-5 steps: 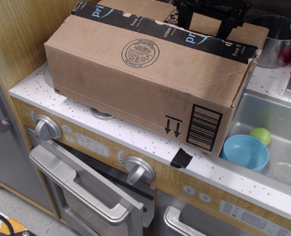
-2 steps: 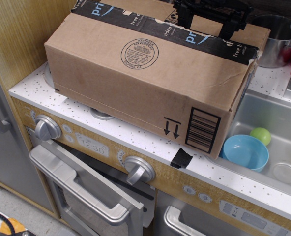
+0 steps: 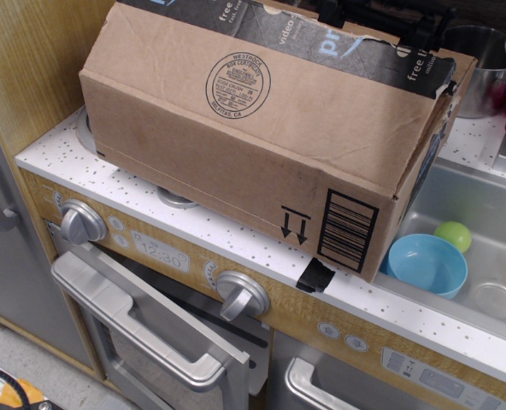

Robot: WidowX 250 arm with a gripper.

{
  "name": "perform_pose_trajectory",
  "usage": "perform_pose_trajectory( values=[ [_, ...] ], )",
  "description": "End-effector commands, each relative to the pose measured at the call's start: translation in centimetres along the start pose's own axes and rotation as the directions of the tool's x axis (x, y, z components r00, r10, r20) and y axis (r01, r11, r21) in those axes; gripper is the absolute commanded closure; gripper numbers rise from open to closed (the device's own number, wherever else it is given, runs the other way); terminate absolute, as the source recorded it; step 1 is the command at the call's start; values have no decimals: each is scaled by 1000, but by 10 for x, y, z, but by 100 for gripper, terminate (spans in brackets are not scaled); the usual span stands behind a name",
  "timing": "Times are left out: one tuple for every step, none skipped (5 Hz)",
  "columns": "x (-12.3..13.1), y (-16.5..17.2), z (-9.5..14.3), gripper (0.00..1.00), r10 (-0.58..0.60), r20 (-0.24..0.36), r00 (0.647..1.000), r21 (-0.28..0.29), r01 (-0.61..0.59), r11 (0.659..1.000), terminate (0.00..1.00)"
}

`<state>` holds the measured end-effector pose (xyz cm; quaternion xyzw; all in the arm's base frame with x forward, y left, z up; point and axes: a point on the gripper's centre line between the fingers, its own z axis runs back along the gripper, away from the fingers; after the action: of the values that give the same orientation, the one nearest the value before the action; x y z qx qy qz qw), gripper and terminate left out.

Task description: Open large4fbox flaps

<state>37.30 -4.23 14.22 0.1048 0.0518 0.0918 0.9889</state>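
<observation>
The large4fbox [image 3: 261,137] is seen on the speckled countertop [image 3: 236,235] beside the sink [image 3: 484,213], its near flap [image 3: 321,38] raised along the black tape. The gripper [image 3: 381,13] is shown at the top edge behind the box; its finger spacing cannot be told

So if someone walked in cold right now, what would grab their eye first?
The large4fbox, a big brown carton with black printed tape along its top edge, fills the toy kitchen counter and tilts toward the camera. The black gripper is at its far top edge, mostly hidden. To the right, a blue bowl and green ball sit in the sink.
</observation>
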Motion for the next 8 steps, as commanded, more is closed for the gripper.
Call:
perform_pose_trajectory(
  values=[
    [-10,11,47,0,57,69,996,2,-57,998,0],
    [-26,13,52,0,98,82,992,13,-100,995,0],
    [-46,13,58,0,131,74,989,25,-133,991,0],
    [-60,15,47,0,153,75,985,-2,-154,988,0],
    [-71,20,39,0,178,69,982,-28,-177,984,0],
    [-92,21,37,0,217,86,972,-20,-217,976,0],
    [-109,26,31,0,235,110,966,-13,-235,972,0],
    [-122,30,14,0,255,137,957,-50,-250,967,0]
  ],
)
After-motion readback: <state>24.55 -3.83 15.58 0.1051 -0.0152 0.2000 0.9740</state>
